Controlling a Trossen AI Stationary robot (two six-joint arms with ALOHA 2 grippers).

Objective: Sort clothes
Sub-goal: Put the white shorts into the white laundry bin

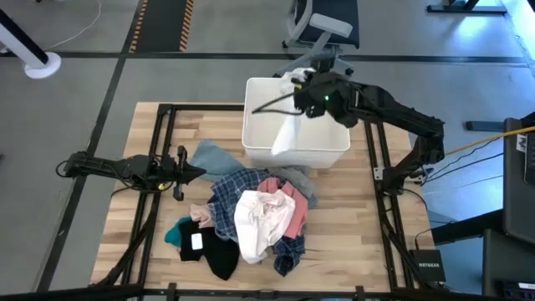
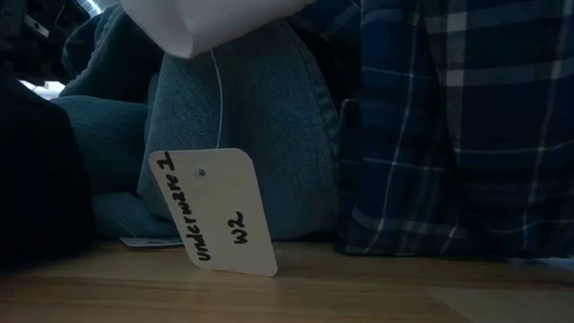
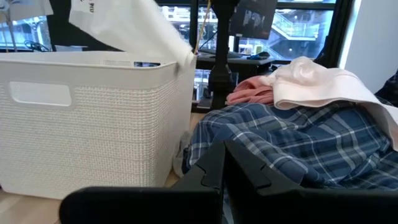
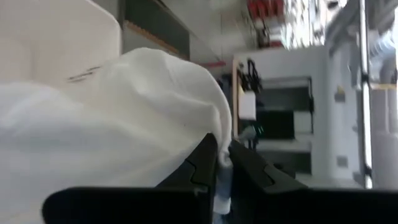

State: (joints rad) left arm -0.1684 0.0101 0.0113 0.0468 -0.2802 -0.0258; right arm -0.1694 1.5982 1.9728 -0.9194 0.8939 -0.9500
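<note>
Hanging over the bin (image 1: 294, 125), a white garment (image 1: 284, 138) droops from the right gripper (image 1: 299, 90), whose fingers are clenched on its upper edge; its lower end dips inside the bin's walls. The right wrist view shows the same white cloth (image 4: 112, 130) bunched against the two dark fingers (image 4: 202, 162), pinched between them.

The other clothes lie in a pile just in front of the bin on the tabletop (image 1: 351, 226). Nearest the bin are a light blue-grey piece (image 1: 216, 157) and a grey one (image 1: 299, 180). Farther from the bin come a blue-and-white plaid shirt (image 1: 230, 201), a pink garment (image 1: 284, 201) and a white top (image 1: 261, 219) lying over both. At the pile's far end from the bin sit a black garment (image 1: 219, 255) carrying a white tag (image 1: 197, 242), and a teal piece (image 1: 174, 234) beside it.

In the low view a hand-written paper label (image 2: 220, 211) hangs on a thread in front of blue denim-like fabric (image 2: 260, 126), with plaid cloth (image 2: 457, 126) beside it.

The left gripper (image 1: 197, 172) is held still well above the tabletop at the pile's edge, beside the light blue-grey piece and clear of the bin. Its fingers (image 3: 211, 171) are closed together with nothing between them, pointing at the plaid shirt (image 3: 298, 143), with the bin wall (image 3: 93, 124) to one side.
</note>
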